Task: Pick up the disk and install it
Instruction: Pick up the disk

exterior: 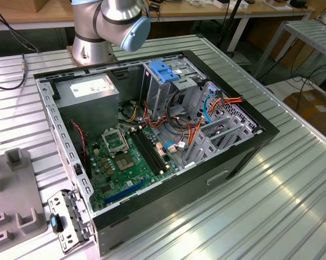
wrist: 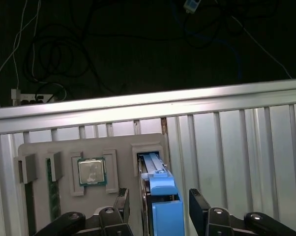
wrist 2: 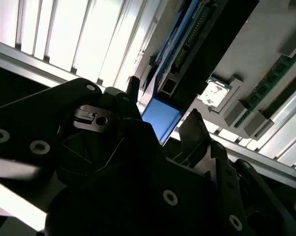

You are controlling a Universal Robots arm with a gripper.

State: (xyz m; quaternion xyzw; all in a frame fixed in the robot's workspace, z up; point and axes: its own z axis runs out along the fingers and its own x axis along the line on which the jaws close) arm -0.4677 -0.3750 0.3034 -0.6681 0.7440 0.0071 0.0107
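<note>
Disk (wrist: 159,177), flat silver-grey metal in bright blue plastic bracket, found upright in grey tray (wrist: 64,147); black end effector (wrist: 160,194) spread astride.

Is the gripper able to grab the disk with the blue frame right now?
Probably yes. The gripper is open, with a finger on each side of the disk standing in its grey holder, and its blue end sits between them.

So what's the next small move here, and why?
Probably close the fingers on the disk. In the first wrist view the open gripper straddles its blue end with a gap on each side, and the disk stands in its slot in the grey holder.
</note>
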